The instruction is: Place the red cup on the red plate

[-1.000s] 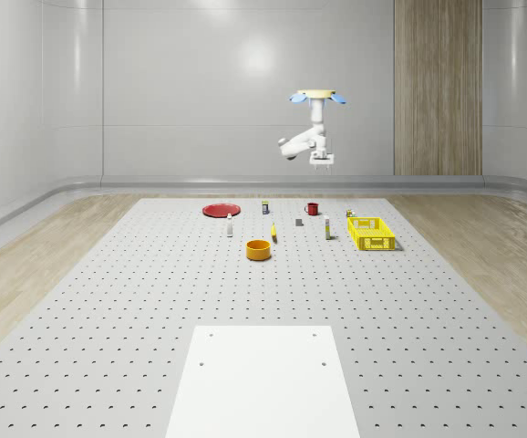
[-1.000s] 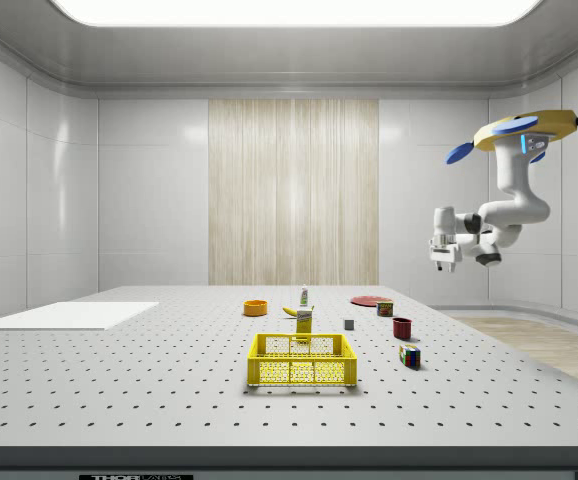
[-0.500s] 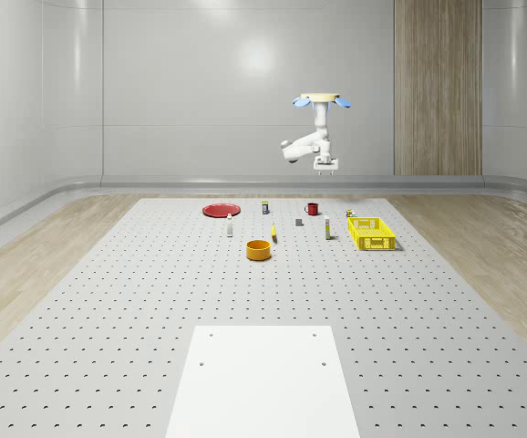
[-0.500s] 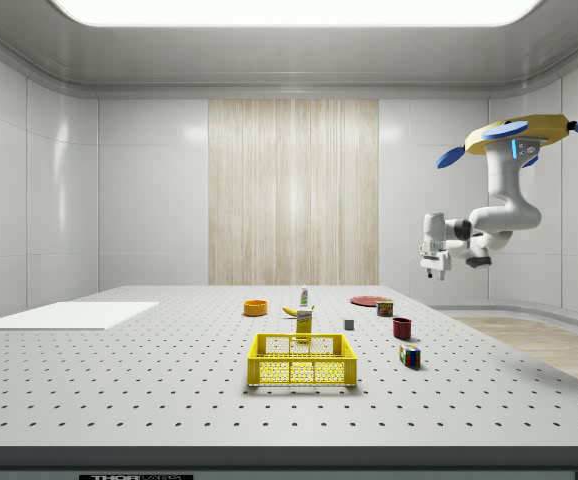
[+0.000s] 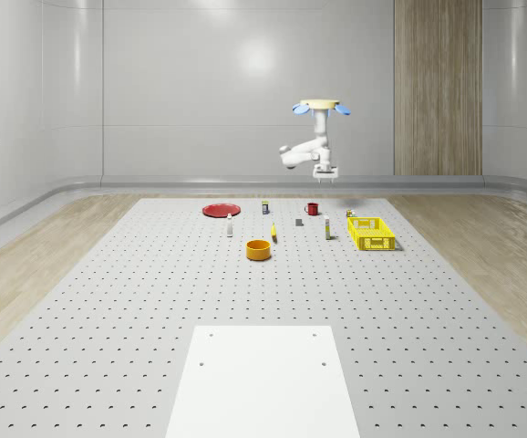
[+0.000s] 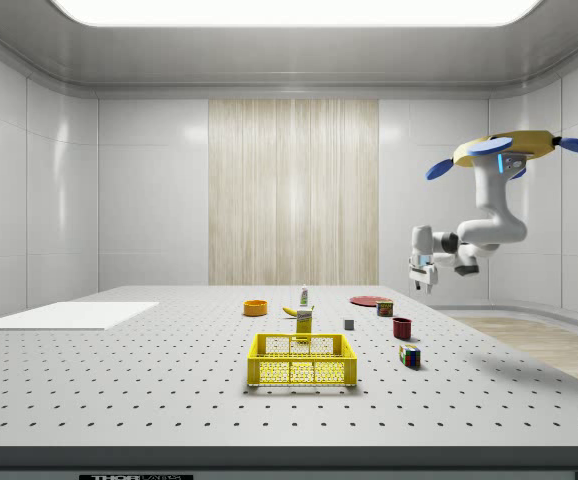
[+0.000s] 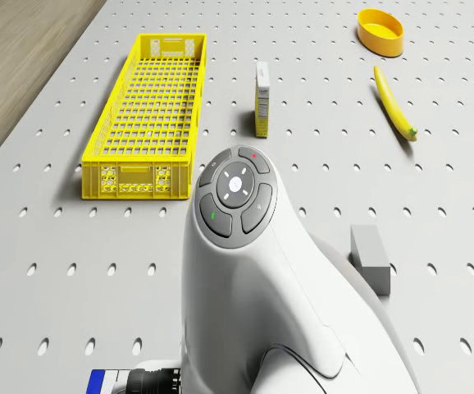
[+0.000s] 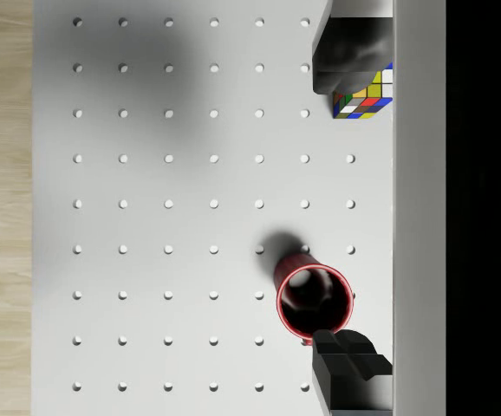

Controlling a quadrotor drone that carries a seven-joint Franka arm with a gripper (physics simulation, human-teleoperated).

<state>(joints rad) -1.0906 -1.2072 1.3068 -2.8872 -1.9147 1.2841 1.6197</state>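
Below, the red cup (image 8: 314, 300) sits upright between the gripper's (image 8: 348, 208) wide-spread fingers (image 8: 348, 368), nearer one, on the perforated table (image 8: 190, 191); the drone (image 6: 505, 152) hovers above.

Bright, even ceiling light, glare streaks on the walls, soft blurred shadows on the table (image 8: 190, 173).

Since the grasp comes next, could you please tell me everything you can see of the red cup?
The red cup is glossy red with a dark inside that looks empty. It stands upright, mouth up, on the perforated table, apart from the red plate and from the colour cube. Nothing touches it; the gripper hangs above it, with the drone hovering.
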